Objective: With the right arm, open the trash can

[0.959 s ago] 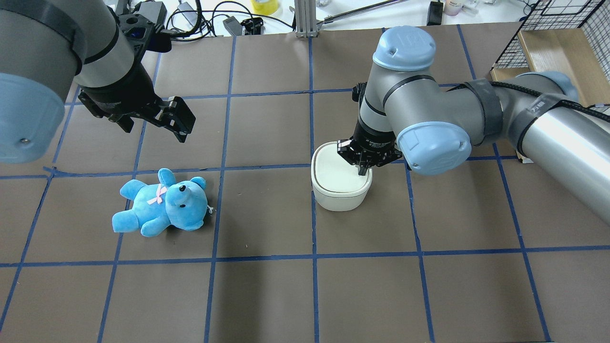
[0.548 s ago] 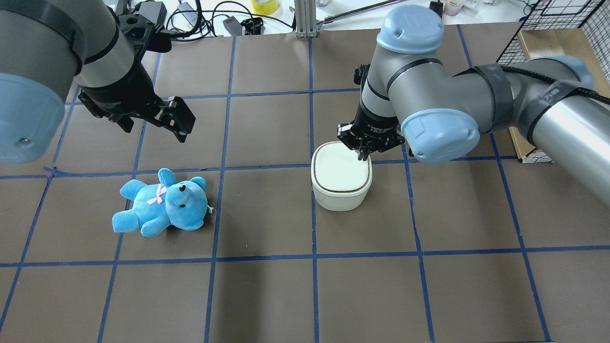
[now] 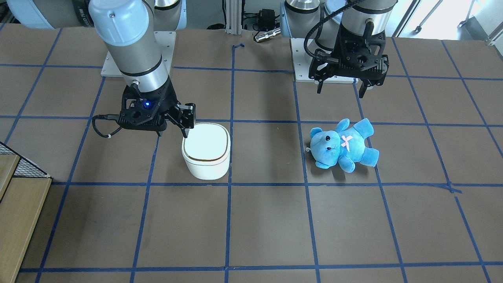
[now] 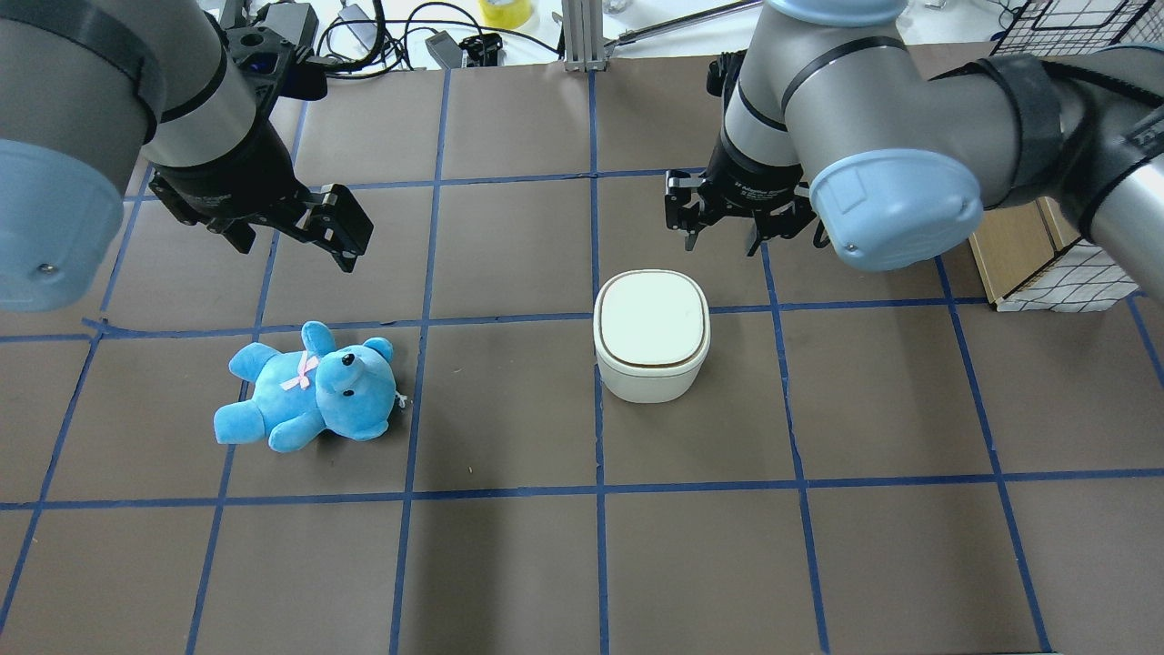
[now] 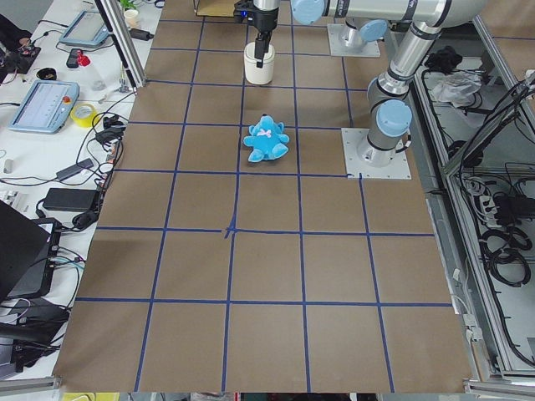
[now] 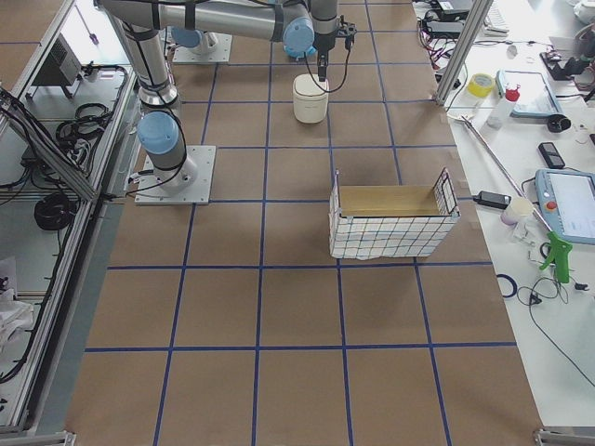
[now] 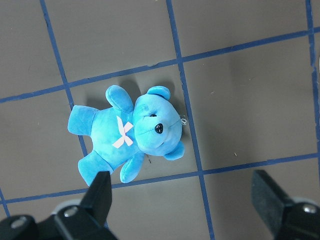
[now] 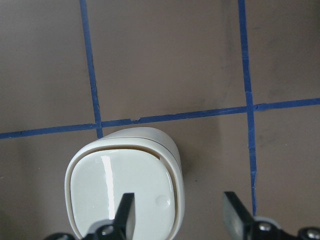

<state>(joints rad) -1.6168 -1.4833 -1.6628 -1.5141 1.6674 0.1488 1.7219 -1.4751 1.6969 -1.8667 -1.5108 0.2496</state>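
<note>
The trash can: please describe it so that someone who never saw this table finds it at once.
Look at the brown table crossed by blue tape lines. Near its middle, close to the open right hand, stands the trash can. It is a white rounded-square box with a shut lid and thin brown seam, unlike the blue teddy bear lying apart.

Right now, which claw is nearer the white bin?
The right gripper, hovering close by the trash can; the left gripper hangs near the blue teddy.
</note>
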